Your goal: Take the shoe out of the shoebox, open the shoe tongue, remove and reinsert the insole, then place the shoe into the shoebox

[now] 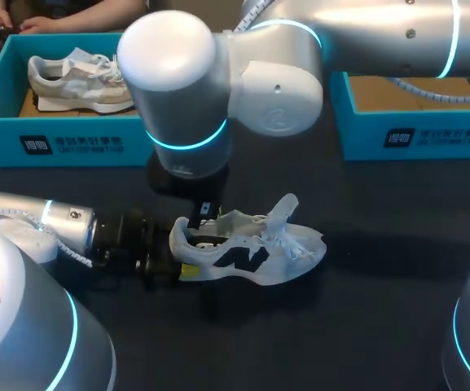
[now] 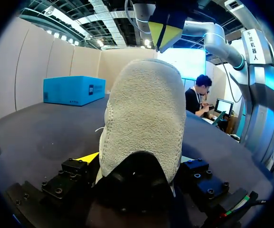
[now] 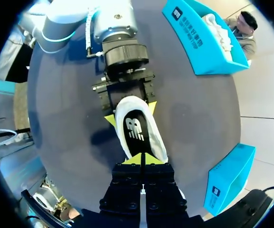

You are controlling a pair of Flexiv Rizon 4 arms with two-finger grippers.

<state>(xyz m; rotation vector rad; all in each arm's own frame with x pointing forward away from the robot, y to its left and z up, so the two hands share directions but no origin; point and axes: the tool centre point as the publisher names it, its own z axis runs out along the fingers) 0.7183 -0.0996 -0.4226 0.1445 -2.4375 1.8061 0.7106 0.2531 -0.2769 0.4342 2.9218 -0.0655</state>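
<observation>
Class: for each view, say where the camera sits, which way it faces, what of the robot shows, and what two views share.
Head view: above and behind, looking down on the table; both arms show, the left gripper holding the shoe.
Left wrist view: on the left wrist, facing along the table at the heel between its own fingers.
Right wrist view: on the right wrist, facing down into the shoe; the right gripper shows.
Shared: each wrist view shows the other gripper.

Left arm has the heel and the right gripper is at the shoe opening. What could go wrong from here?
Left gripper clamps only the heel of the shoe, so a hard pull could tug it free. Right gripper is shut at the insole; I cannot tell if it grips it, so it may come up empty.
</observation>
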